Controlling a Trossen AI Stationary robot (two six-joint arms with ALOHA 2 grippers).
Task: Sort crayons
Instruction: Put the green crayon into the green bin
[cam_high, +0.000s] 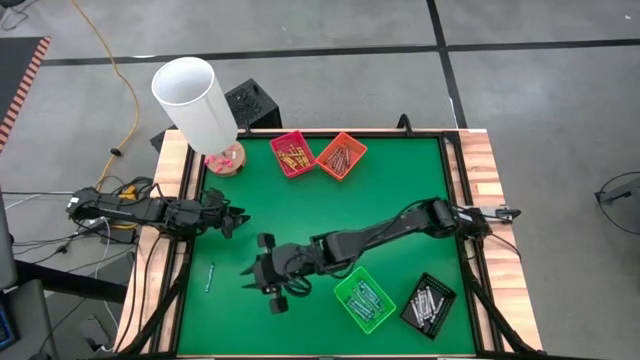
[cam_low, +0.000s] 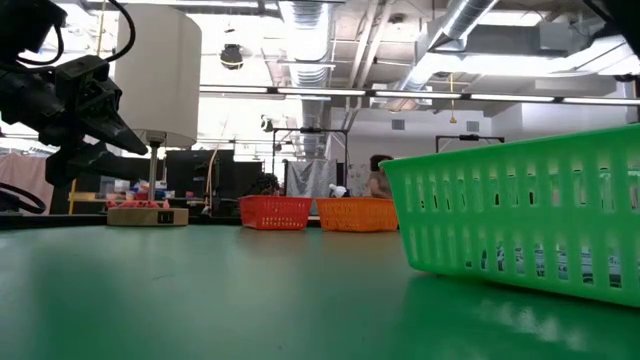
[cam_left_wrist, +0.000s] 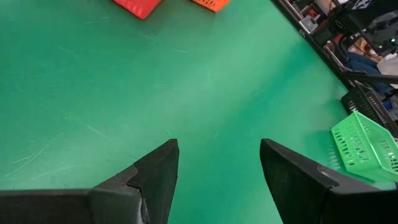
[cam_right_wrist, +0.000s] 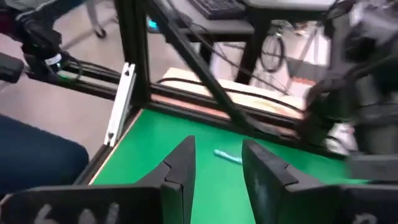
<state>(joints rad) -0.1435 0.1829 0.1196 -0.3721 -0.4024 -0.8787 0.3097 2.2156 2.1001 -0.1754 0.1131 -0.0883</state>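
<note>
Green mat (cam_high: 310, 215) covers the table, workshop clutter behind. Lone crayon (cam_high: 210, 277) lies near the left edge; right gripper (cam_high: 262, 272) hovers nearby, fingers apart, empty. Left gripper (cam_high: 236, 220) open too.

Green table mat (cam_high: 320, 210) | red tray (cam_high: 292, 154) beside orange tray (cam_high: 341, 155) | green tray (cam_high: 364, 299) beside black tray (cam_high: 428, 304) | white lampshade (cam_high: 193, 100) off the mat's corner
</note>
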